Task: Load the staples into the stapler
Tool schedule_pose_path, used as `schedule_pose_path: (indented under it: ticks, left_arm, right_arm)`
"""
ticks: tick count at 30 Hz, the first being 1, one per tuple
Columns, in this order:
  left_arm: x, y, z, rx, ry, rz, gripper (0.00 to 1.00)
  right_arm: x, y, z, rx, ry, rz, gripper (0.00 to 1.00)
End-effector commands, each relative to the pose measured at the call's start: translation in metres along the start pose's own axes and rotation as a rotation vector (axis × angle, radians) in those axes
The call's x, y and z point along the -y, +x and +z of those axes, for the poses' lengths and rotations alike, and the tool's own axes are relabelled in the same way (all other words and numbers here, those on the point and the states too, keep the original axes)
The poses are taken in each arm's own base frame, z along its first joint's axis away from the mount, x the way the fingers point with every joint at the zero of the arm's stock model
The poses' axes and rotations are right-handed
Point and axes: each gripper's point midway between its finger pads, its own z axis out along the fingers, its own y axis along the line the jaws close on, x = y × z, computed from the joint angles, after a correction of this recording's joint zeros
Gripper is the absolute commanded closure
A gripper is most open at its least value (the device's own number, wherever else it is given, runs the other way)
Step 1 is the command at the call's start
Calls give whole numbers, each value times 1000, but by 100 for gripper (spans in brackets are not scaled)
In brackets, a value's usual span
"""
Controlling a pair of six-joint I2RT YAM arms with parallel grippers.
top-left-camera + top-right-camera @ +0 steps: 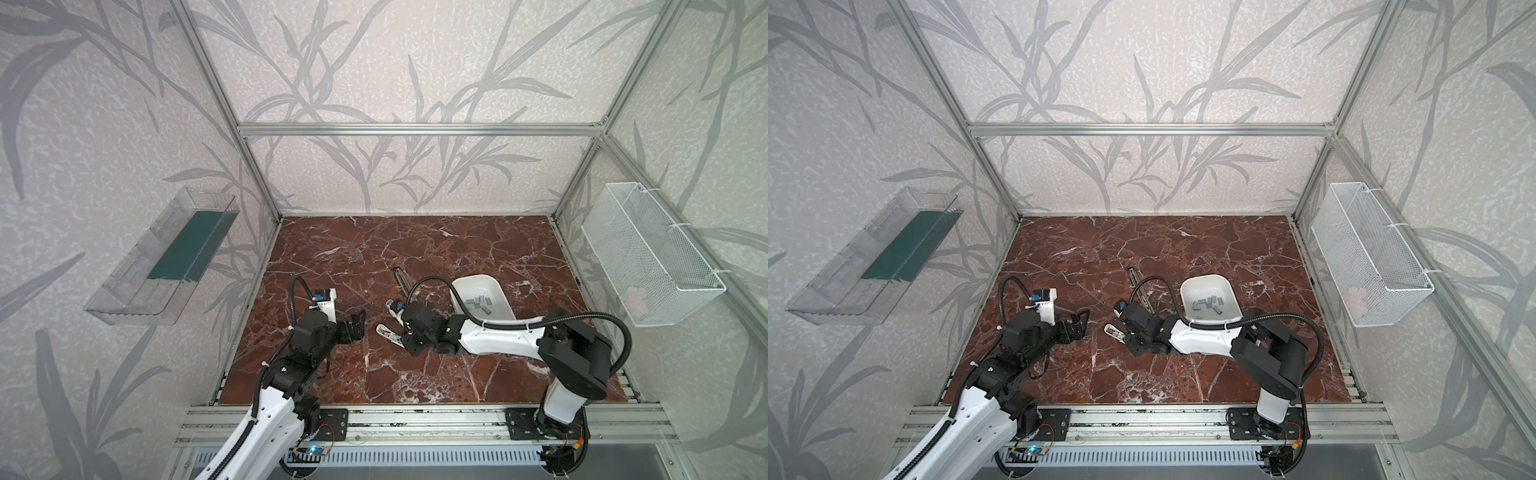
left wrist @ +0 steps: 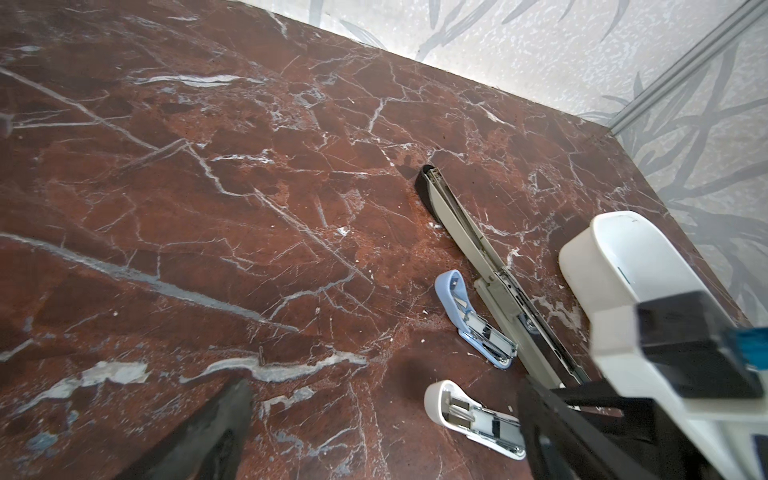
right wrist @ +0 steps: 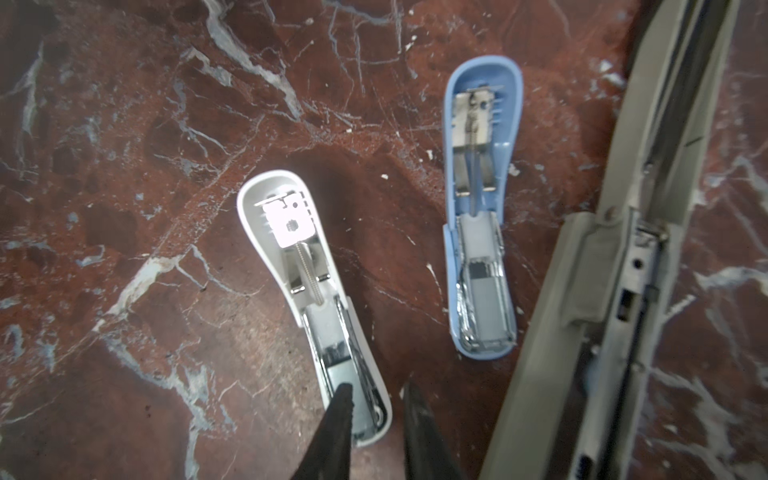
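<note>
- The right gripper [image 3: 380,401] is down low at the tray end of the white stapler [image 3: 307,291].
- Its two black fingers are only a little way apart. One tip is over the stapler's shiny metal tray, and the other tip is just outside the stapler's side. I cannot see anything pinched between them.
- The white stapler lies flipped open on the red-brown table [image 1: 415,249].
- A blue stapler [image 3: 478,232] lies open too, just beside the white one.
- A long grey stapler [image 3: 623,291] lies open next to the blue one, on the side away from the white one.
- The staples [image 1: 482,302] lie in a small heap inside a white tub [image 1: 503,303]. In both top views the tub sits to the right of the staplers, just behind the right arm.
- The left gripper [image 1: 358,325] is wide open and holds nothing. It hangs over the table to the left of the staplers, apart from them.
</note>
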Motion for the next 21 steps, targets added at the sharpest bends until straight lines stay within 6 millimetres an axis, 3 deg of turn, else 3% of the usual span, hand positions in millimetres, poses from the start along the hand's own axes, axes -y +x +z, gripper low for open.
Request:
schedule_pose_path:
  ticks: [1, 3, 5, 8, 11, 16, 21]
  left_arm:
    - [-24, -16, -12, 80, -142, -84, 1]
    - [-25, -26, -20, 144, -138, -172, 1]
    - [-12, -32, -24, 177, -51, -184, 1]
    - [-6, -30, -19, 195, 1, -225, 1]
    - [-1, -23, -10, 169, 40, -250, 1]
    - [6, 2, 13, 36, 67, -268, 1]
    - [7, 19, 23, -26, 85, -290, 1]
  right_arm:
    - [2, -17, -23, 130, 14, 24, 71]
    - [-2, -21, -32, 205, -1, 27, 68]
    - [-8, -21, -40, 272, -25, 6, 67]
    - [-17, -12, -44, 372, -91, -38, 58]
    - [-21, -6, -36, 428, -122, -70, 50]
    - [-43, 6, -14, 329, -220, -134, 39]
    - [-45, 16, 9, 308, -214, -165, 27]
